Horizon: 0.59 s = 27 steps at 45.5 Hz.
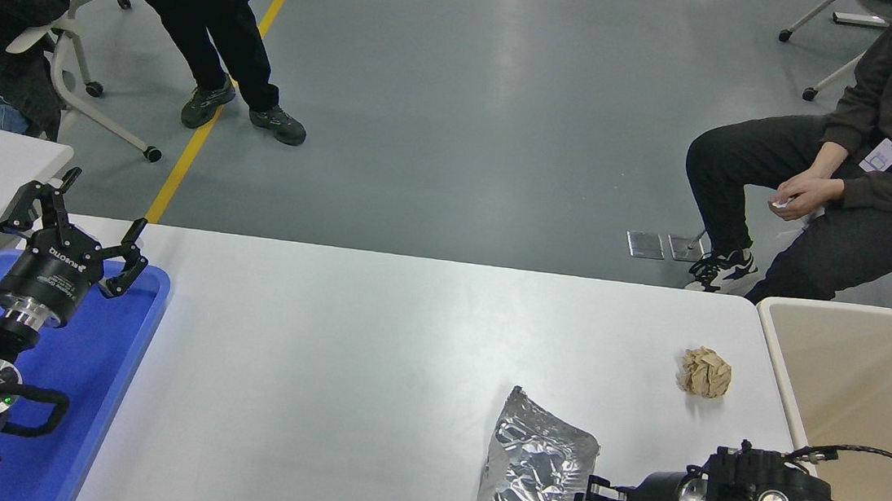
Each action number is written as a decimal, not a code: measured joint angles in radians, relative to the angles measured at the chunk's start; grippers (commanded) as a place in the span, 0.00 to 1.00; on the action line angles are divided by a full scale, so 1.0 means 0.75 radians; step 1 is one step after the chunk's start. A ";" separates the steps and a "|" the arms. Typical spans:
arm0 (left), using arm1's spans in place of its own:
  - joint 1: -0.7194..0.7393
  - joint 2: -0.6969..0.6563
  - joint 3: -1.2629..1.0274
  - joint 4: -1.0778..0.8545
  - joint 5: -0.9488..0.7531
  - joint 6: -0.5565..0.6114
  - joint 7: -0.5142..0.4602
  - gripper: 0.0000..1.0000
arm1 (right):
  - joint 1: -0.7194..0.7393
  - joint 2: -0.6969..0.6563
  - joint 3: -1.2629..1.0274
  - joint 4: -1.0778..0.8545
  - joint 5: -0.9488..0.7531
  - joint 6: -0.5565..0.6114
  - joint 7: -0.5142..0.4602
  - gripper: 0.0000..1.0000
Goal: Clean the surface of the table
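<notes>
The white table surface (370, 358) spans the head view. On it lie a crumpled silver foil bag (529, 488) near the front edge and a crumpled brown paper ball (705, 372) further back at the right. My right gripper (584, 497) reaches in from the lower right and is shut on the foil bag's right edge. The paper ball lies well behind that gripper, apart from it. My left gripper (72, 227) stays parked over the blue tray at the lower left, open and holding nothing.
A blue tray (116, 358) sits at the table's left end under the left arm. A beige bin (851, 379) stands at the right end. A person sits beyond the far right corner, and others stand or sit at the far left.
</notes>
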 measured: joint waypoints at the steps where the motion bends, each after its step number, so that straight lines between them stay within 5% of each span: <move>1: 0.000 0.000 0.000 0.000 0.000 0.000 0.000 1.00 | -0.001 0.001 -0.002 -0.001 -0.001 -0.002 0.001 0.00; 27: 0.000 0.000 0.000 0.000 0.000 0.000 0.001 1.00 | 0.035 -0.029 -0.011 0.043 0.068 0.004 0.017 0.00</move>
